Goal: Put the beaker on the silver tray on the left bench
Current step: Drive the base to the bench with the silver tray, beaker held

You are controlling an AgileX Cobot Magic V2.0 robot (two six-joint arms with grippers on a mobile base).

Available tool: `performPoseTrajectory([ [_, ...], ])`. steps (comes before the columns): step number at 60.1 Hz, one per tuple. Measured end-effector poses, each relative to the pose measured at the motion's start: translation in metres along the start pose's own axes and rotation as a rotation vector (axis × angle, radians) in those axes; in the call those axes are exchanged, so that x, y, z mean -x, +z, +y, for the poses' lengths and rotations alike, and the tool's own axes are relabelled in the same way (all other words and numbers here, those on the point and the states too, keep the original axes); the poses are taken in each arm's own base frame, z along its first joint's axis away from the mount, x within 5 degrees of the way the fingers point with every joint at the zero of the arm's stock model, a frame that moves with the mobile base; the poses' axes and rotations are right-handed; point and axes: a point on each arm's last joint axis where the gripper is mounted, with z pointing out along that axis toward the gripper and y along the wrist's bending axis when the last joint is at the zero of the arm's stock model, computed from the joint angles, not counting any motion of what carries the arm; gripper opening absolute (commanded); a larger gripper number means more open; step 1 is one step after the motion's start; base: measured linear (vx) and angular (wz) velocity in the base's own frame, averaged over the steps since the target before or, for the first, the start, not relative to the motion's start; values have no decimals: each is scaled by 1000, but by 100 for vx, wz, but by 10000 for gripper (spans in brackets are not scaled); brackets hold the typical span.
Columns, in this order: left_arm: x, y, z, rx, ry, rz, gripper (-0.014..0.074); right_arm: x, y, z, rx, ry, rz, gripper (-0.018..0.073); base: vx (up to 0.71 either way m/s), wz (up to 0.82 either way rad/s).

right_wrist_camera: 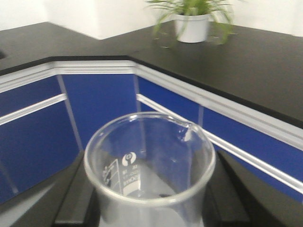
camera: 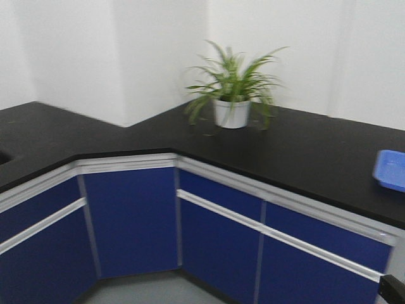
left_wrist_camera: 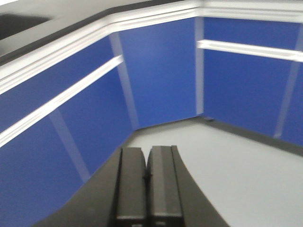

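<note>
In the right wrist view, my right gripper [right_wrist_camera: 150, 208] is shut on the beaker [right_wrist_camera: 149, 165], a clear glass cylinder with a round rim, a small spout and white printed marks. It is held upright in the air in front of the blue cabinets. My left gripper [left_wrist_camera: 147, 189] is shut and empty, high over the grey floor. The left bench [camera: 38, 136] is the black worktop at the left; it also shows in the right wrist view [right_wrist_camera: 33, 40]. The silver tray is out of view.
A potted green plant [camera: 231, 95] stands in a white pot on the black worktop corner. A blue plastic tray [camera: 390, 170] lies at the right edge. Blue cabinet doors [camera: 133, 215] with white rails form an inside corner below the worktops.
</note>
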Motion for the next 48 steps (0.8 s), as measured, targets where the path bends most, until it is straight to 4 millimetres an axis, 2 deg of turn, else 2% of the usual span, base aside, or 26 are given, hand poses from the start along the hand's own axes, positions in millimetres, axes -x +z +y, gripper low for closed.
performPoseTrajectory([
  [48,0,0,0,0,0,0,1,0,0,0,0,0,0,-11,-15,56],
])
